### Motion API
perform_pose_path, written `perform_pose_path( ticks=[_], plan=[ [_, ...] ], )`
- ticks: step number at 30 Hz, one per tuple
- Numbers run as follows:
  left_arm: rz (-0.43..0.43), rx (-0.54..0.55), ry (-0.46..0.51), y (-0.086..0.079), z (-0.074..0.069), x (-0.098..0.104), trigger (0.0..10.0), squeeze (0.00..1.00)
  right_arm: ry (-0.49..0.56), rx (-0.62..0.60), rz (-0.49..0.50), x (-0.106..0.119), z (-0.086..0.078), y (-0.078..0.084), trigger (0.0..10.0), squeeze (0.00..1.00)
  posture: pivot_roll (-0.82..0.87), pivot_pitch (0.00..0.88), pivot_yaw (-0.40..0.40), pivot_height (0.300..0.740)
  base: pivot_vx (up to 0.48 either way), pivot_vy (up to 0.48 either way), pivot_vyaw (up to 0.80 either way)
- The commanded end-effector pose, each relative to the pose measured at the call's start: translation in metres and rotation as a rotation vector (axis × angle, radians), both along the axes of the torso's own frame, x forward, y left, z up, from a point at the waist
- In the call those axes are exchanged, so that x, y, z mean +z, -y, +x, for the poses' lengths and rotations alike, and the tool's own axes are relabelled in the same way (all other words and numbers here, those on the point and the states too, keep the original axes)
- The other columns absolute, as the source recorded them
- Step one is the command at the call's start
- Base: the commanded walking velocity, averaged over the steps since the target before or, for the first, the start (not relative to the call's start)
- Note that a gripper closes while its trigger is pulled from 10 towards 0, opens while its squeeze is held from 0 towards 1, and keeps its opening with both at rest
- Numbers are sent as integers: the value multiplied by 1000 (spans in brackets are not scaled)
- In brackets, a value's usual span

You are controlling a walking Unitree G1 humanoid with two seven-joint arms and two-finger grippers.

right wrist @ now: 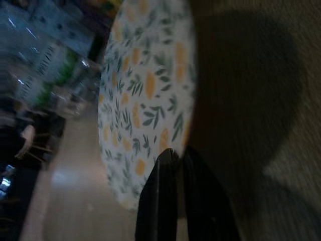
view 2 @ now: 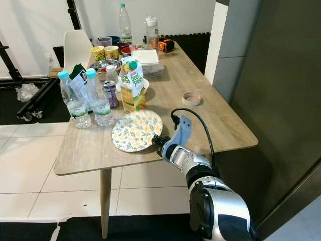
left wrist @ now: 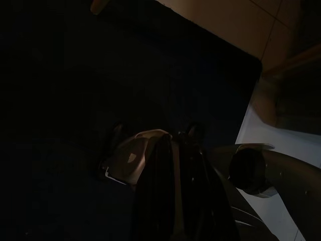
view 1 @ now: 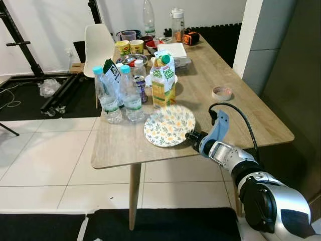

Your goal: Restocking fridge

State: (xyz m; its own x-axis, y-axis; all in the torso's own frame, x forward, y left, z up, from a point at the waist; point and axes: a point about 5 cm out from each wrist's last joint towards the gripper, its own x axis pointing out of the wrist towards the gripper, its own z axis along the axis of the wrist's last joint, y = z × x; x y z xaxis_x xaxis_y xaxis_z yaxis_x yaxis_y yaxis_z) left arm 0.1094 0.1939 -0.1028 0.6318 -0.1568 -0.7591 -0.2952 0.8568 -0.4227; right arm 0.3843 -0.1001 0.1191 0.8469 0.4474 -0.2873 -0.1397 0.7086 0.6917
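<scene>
The right arm [view 1: 261, 188] is silver with black joints, a blue wrist bracket [view 1: 219, 128] and a looping black cable [view 1: 239, 114].

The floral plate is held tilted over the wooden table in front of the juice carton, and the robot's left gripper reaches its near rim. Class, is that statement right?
Not quite: the arm is wrong. The right gripper reaches the near rim of the floral plate, as the left eye view shows. The rest stands: the plate is held tilted over the wooden table, in front of the juice carton.
</scene>
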Motion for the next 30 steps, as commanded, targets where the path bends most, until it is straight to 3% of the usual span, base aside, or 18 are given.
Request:
perform_pose_path(
  ticks=[1,8,9,11,13,16,17,23,24,25,26,27,28,30],
  plan=[
    [12,-4,-1,-2,0,0,10000,0,12,1,12,3,1,-2,0,0,11,27,15,740,0,0,0],
    [13,9,7,-3,3,1,10000,0,9,13,66,-4,-3,16,0,0,2,10,18,740,0,0,0],
    [16,48,10,-8,4,2,10000,0,21,37,91,-6,-6,27,0,0,-5,0,18,740,0,0,0],
    [18,68,12,-10,4,2,10000,0,25,44,100,-7,-7,31,0,0,-5,0,18,740,0,0,0],
    [28,153,26,-22,5,5,10000,0,26,37,108,-11,-10,44,0,0,-8,0,17,740,0,0,0],
    [31,185,34,-27,6,6,10000,0,24,23,110,-12,-11,49,0,0,-11,0,17,740,0,0,0],
    [39,279,65,-43,8,10,10000,0,9,-20,108,-17,-13,59,0,0,-15,0,19,740,0,0,0],
    [36,446,158,-72,13,21,10000,0,26,-33,145,-17,-15,65,0,0,-15,0,22,740,0,0,0],
    [47,501,195,-84,14,27,10000,216,47,-16,166,-15,-15,65,0,0,-13,0,27,740,0,0,0],
    [47,501,195,-84,14,27,10000,216,47,-16,166,-15,-15,65,0,0,-13,0,27,740,0,0,0],
    [61,577,236,-100,15,34,10000,373,75,13,188,-13,-15,63,0,0,-13,0,29,740,0,0,0],
    [78,658,285,-118,15,42,10000,580,105,45,213,-10,-16,62,0,0,-14,0,30,740,0,0,0],
    [70,790,391,-145,16,58,10000,1000,153,94,246,-4,-16,60,0,0,-13,0,30,740,0,0,0],
    [57,825,431,-152,16,63,10000,1000,166,106,254,-3,-16,59,0,0,-13,0,30,740,0,0,0]
  ],
)
